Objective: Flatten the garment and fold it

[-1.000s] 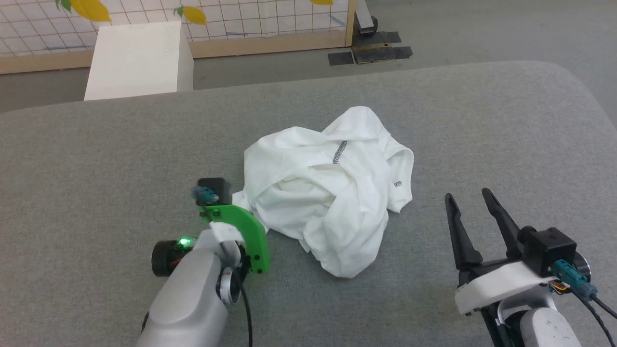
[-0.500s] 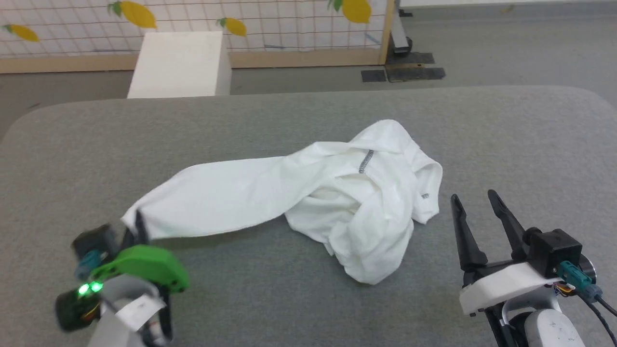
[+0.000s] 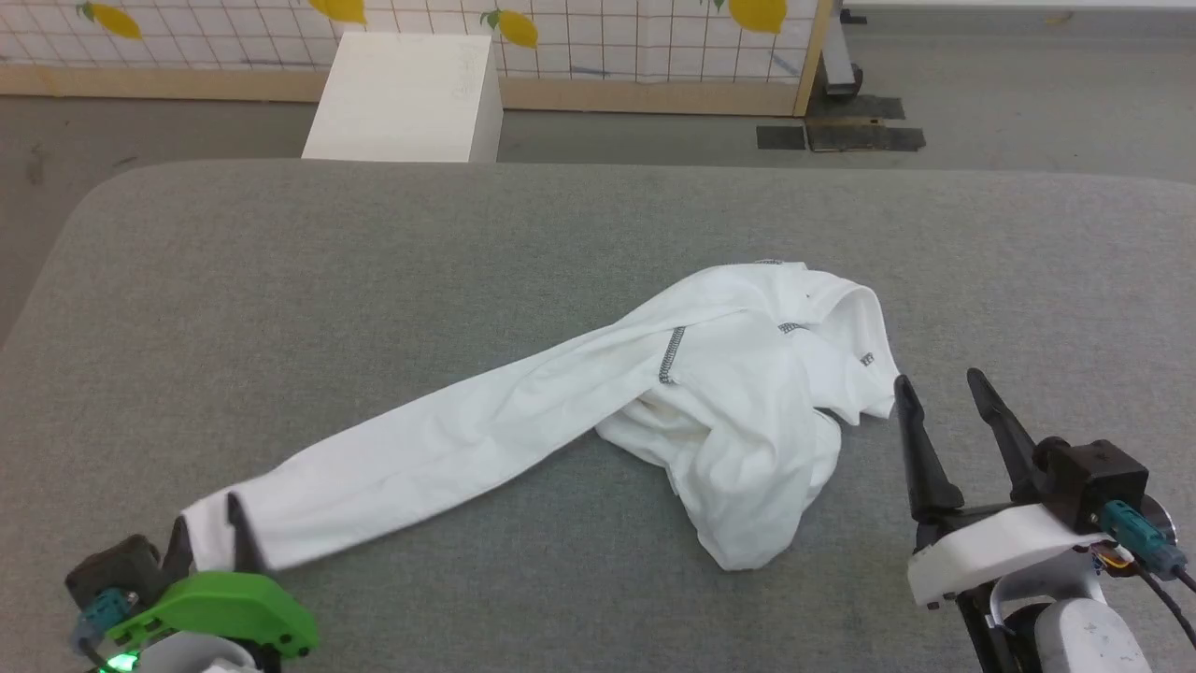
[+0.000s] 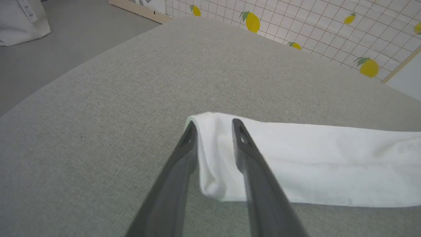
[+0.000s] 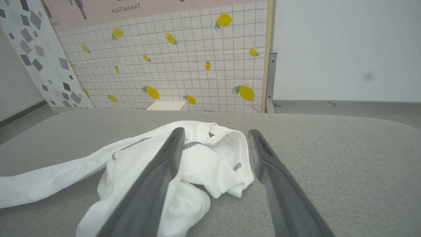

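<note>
White box (image 3: 402, 93), lemon-print grid wall (image 3: 607, 33), grey tabletop (image 3: 374, 262)

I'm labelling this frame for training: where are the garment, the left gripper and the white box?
garment (image 3: 729, 402): head view, on its bunched middle.
left gripper (image 4: 213, 125): left wrist view, midway between its fingertips.
white box (image 3: 402, 93): head view, on its top face.

I read the garment (image 3: 523, 421) as thin, matt white cloth, softly creased, with dark stitched seams. Under it the table (image 3: 374, 271) wears a grey, coarse-woven matt fabric. At the garment's stretched-out end, the left gripper (image 4: 213, 123) has smooth, matt dark plastic fingers and a glossy green plastic bracket (image 3: 220, 608). Beyond the garment, the white box (image 3: 402, 93) looks smooth and matt, before a bare wood frame (image 3: 654, 96).
</note>
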Motion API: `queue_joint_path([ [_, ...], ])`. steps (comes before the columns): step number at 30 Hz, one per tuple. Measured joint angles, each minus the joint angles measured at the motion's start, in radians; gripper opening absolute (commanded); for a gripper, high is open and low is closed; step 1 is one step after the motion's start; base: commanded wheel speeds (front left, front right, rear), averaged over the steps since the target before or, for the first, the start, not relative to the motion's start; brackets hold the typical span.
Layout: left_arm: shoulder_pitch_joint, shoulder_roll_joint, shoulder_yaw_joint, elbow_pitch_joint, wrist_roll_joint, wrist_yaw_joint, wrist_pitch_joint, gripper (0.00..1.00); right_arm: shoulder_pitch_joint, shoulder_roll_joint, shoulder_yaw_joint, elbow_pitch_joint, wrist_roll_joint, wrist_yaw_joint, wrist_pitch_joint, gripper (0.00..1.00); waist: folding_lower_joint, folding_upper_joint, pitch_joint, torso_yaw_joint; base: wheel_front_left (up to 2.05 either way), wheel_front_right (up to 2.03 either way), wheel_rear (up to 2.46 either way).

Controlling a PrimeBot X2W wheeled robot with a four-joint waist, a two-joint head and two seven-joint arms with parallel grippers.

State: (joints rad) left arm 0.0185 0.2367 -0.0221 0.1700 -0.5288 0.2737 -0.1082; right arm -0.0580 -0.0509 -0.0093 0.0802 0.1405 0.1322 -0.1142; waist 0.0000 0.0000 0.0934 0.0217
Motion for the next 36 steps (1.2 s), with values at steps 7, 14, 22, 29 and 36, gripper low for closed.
queue_joint_path([
  [7,-0.105,-0.024,-0.146,-0.02,0.076,-0.091,-0.069,1.0,-0.002,0.0,-0.005,-0.002,0.0,0.0,0.001,1.0,0.0001,0.0,0.019,0.003,0.0,0.0,0.0],
  [14,-0.368,-0.068,-0.361,0.075,0.171,-0.209,0.072,1.0,-0.023,0.0,-0.002,-0.012,0.001,0.0,-0.001,1.0,0.0,0.0,0.05,-0.023,0.0,0.0,0.0],
  [22,-0.636,-0.078,-0.489,0.284,0.217,-0.338,0.283,1.0,-0.053,0.0,0.009,-0.003,0.017,0.0,-0.023,1.0,0.0,0.0,0.098,-0.092,0.0,0.0,0.0],
  [29,-0.755,-0.078,-0.549,0.397,0.234,-0.374,0.431,1.0,-0.067,0.0,0.017,0.026,0.038,0.0,-0.05,1.0,0.0001,0.0,0.145,-0.16,0.0,0.0,0.0],
  [36,-0.806,-0.072,-0.56,0.45,0.246,-0.365,0.487,0.5,-0.087,0.0,0.03,0.056,0.054,0.0,-0.073,1.0,0.0001,0.0,0.181,-0.217,0.0,0.0,0.0],
])
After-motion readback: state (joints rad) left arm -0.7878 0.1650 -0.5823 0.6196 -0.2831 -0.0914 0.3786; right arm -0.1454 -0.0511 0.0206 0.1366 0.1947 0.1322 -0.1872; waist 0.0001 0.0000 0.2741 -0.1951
